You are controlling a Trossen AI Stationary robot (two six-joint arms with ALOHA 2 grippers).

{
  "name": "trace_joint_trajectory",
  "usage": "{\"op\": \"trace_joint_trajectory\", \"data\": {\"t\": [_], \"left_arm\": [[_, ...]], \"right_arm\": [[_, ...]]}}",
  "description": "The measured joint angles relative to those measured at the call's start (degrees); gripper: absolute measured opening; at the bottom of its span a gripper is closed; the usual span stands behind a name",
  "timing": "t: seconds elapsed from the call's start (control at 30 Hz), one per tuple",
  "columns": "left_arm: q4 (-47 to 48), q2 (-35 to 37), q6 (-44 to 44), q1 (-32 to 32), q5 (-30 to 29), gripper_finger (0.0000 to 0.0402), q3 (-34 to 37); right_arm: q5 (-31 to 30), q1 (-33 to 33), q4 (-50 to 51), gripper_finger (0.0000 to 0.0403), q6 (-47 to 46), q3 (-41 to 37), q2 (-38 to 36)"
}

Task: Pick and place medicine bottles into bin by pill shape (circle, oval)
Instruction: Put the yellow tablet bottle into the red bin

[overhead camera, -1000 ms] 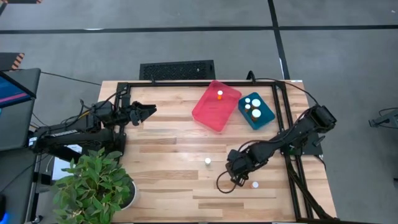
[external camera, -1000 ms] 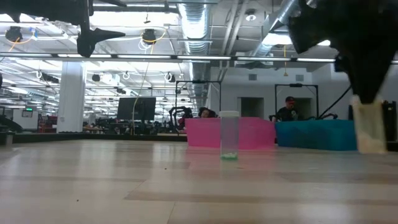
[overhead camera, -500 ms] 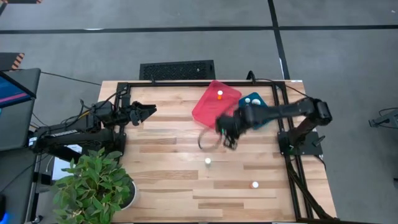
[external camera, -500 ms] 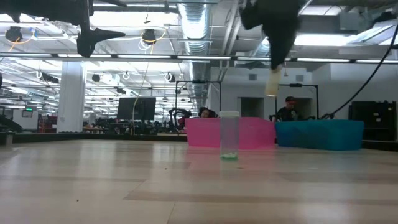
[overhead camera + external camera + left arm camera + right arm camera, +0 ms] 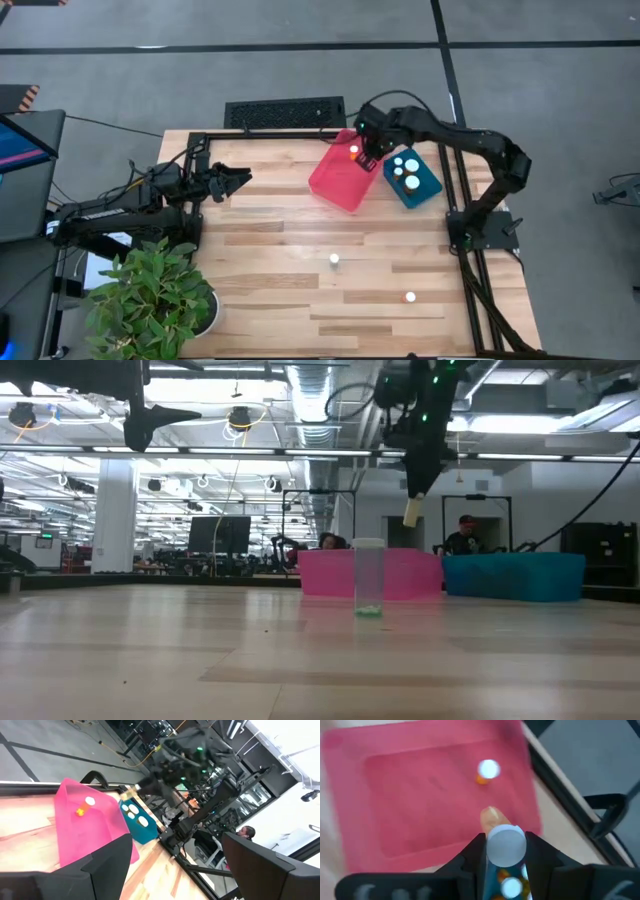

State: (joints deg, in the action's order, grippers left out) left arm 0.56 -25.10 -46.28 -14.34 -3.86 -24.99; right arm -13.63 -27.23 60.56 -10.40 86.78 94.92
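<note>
My right gripper (image 5: 368, 152) is shut on an orange-bodied medicine bottle with a white cap (image 5: 506, 846), high above the far part of the pink tray (image 5: 340, 178). One orange bottle (image 5: 353, 152) stands in that tray. The blue bin (image 5: 418, 188) beside it holds four white-capped bottles. Two more bottles stand on the table, one in the middle (image 5: 334, 259) and one near the front right (image 5: 409, 297). My left gripper (image 5: 238, 178) is open and empty above the table's left side. My right gripper pinches the bottle's cap end (image 5: 506, 854) between its two fingers (image 5: 478, 851), which come from above, pointing down. The orange body (image 5: 411, 512) sticks out below the fingertips, slightly tilted. The bottle is lifted clear, well above the pink tray.
A dark frame (image 5: 447, 170) runs along the table's far and right edges. A potted plant (image 5: 150, 295) stands at the near left corner. In the low view a clear bottle (image 5: 368, 578) stands in front of the pink tray (image 5: 330, 573).
My right gripper has risen from low over the table's near right part and gone toward the far edge, carrying the bottle up and over the pink tray. The bottle stays in the shut fingers.
</note>
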Motion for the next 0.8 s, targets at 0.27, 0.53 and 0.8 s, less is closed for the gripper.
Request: {"op": "trace_joint_trajectory", "data": {"t": [0.27,0.53,0.8], "left_arm": [[0.04,0.0,0.0,0.0,0.0,0.03,0.0],[0.0,0.0,-0.04,0.0,0.0,0.03,0.0],[0.02,0.0,-0.09,0.0,0.0,0.03,0.0]], "right_arm": [[0.04,-1.83,-0.93,0.0113,1.91,-0.08,7.91],[0.02,-2.2,-3.85,0.0113,1.86,-0.09,14.38],[0.08,-2.18,-5.8,0.0113,1.4,-0.09,17.91]]}}
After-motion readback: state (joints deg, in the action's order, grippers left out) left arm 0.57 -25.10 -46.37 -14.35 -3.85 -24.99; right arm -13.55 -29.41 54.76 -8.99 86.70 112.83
